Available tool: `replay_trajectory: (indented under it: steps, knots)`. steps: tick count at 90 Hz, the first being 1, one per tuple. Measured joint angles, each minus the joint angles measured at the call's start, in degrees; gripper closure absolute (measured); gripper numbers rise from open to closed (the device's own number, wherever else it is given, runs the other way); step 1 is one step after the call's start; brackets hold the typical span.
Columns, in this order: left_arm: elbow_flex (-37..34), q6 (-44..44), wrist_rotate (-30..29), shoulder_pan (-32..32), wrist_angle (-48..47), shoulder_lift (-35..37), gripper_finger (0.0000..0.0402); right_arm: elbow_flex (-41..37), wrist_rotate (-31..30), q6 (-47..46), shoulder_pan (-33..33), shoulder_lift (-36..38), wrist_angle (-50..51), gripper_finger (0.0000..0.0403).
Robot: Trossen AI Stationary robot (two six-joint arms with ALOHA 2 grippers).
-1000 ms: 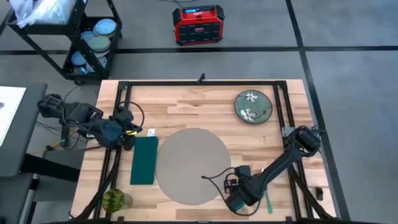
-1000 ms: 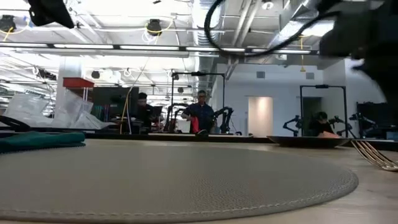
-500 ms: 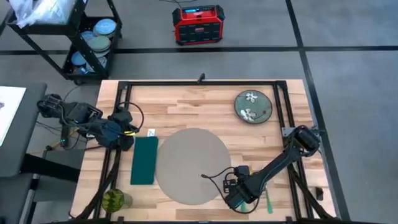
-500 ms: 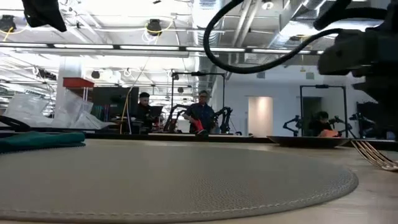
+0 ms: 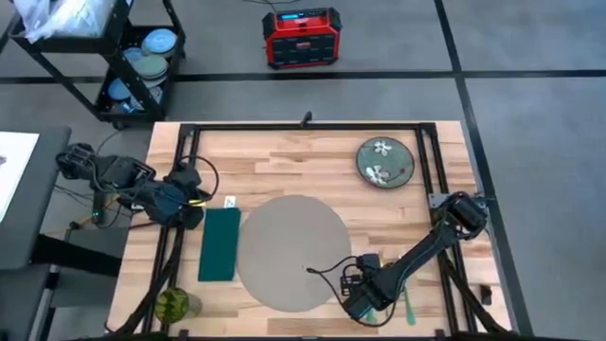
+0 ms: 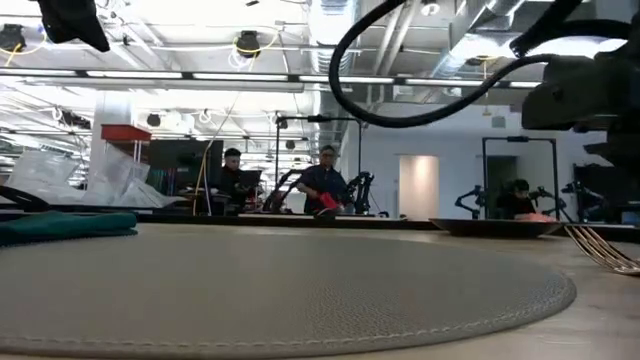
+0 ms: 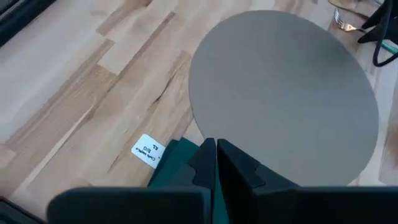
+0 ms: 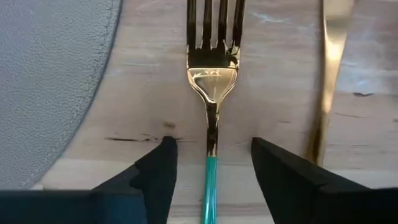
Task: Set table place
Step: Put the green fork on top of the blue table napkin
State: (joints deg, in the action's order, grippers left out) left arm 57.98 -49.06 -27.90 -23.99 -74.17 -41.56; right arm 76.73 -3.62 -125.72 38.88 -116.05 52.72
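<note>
The round grey-taupe placemat [image 5: 294,251] lies flat in the middle of the wood table [image 5: 312,152]. To its right lies a fork [image 8: 211,87] with a gold head and a teal handle, tines toward the far edge. My right gripper [image 8: 211,163] hangs over the handle, open, one finger on each side, touching nothing. A gold knife [image 8: 328,74] lies flat to the right of the fork. My left gripper [image 7: 216,163] is shut and waits over the far end of the dark green napkin [image 5: 220,244], left of the placemat.
A dark floral plate [image 5: 385,161] sits at the far right of the table. A green ribbed glass [image 5: 174,305] stands at the near left corner. A white label [image 7: 148,150] lies beside the napkin. A black cart with blue dishes [image 5: 142,62] stands beyond the far left corner.
In the low view my right gripper has shifted a little toward the table's right edge, and its cable has swung with it. The placemat, napkin and cutlery lie where they did.
</note>
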Motion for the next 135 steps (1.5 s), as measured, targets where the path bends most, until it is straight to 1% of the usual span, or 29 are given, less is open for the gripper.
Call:
replay_trajectory:
  steps: [8,29,37,41,57,73,92,110,118,122,129,135]
  knots:
    - [0.0,0.0,-0.87,0.0,-0.2,0.0,0.0402,-0.04,0.89,0.09,-0.3,-0.05,0.19,0.0256]
    - [0.0,0.0,-1.16,0.0,-0.92,-0.02,0.0402,-0.17,1.5,0.19,-0.31,-0.13,0.72,0.0352]
    - [0.0,0.0,-1.17,0.0,-1.9,0.0,0.0402,-0.2,1.61,0.15,-0.31,-0.16,0.27,0.0384]
    - [0.0,-0.01,-1.19,0.0,-2.33,0.0,0.0402,-0.18,1.69,0.2,-0.31,-0.18,0.03,0.0394]
    - [0.0,0.0,-1.23,0.0,-3.89,0.0,0.0402,0.2,1.91,0.18,-0.35,-0.22,0.08,0.04]
    - [0.0,0.0,-1.23,0.0,-5.09,0.0,0.0402,2.87,1.79,0.21,-0.35,-0.69,2.44,0.0402]
    - [0.0,-0.27,-1.23,-0.02,-6.92,0.0,0.0402,4.81,1.8,1.69,-0.46,-0.72,1.73,0.0402]
    - [0.0,-1.65,-1.21,-0.04,-12.49,0.0,0.0402,7.44,0.92,1.95,-1.28,-0.66,3.6,0.0403]
    - [-0.01,-2.03,-1.21,-0.02,-15.81,0.45,0.0402,8.99,0.33,4.97,-3.1,-0.64,3.78,0.0403]
    - [-0.34,-2.45,-1.37,-0.02,-15.89,1.12,0.0402,9.98,0.13,7.39,-4.5,-0.62,3.74,0.0403]
    - [-1.87,-3.16,-1.22,-0.04,-15.78,4.27,0.0402,12.13,-2.0,12.87,-7.53,-0.57,3.77,0.0403]
    - [-3.44,-5.65,-0.42,-0.04,-15.89,8.04,0.0402,14.15,-3.73,18.19,-10.61,-0.53,3.77,0.0403]
